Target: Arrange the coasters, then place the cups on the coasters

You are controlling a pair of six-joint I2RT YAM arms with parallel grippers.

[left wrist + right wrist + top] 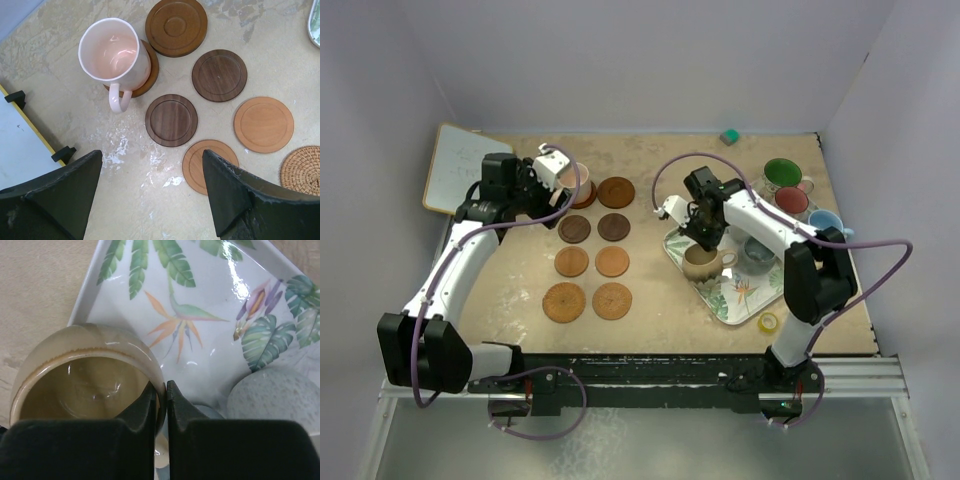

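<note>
In the top view, eight coasters (pixel 612 262) are laid out on the counter (pixel 520 290) in two columns of four. The pink mug (pixel 579 178) stands on the far-left one, and the other seven are bare. The left fingers (pixel 553 166) are held up just to the near left of that mug. The right fingers (pixel 697 236) are lowered onto the tan mug (pixel 702 264), which sits at the left edge of the tray (pixel 745 300). A grey mug (pixel 758 252) is also on the tray. A green mug (pixel 781 174), a red mug (pixel 792 201) and a blue mug (pixel 826 222) are grouped just beyond the tray's far right side. A tape roll (pixel 769 322) lies near its near corner.

In the left wrist view, the left fingers (pixel 240 195) are spread wide with nothing between them. The pink mug (pixel 111 49) is seen upright on a brown coaster, its handle turned toward the camera.

In the right wrist view, the right fingers (pixel 147 412) are closed on the wall of the tan mug (pixel 85 380) at its rim, one finger inside and one outside. The grey mug (pixel 277 392) is seen beside it on the tray (pixel 200 340).
</note>
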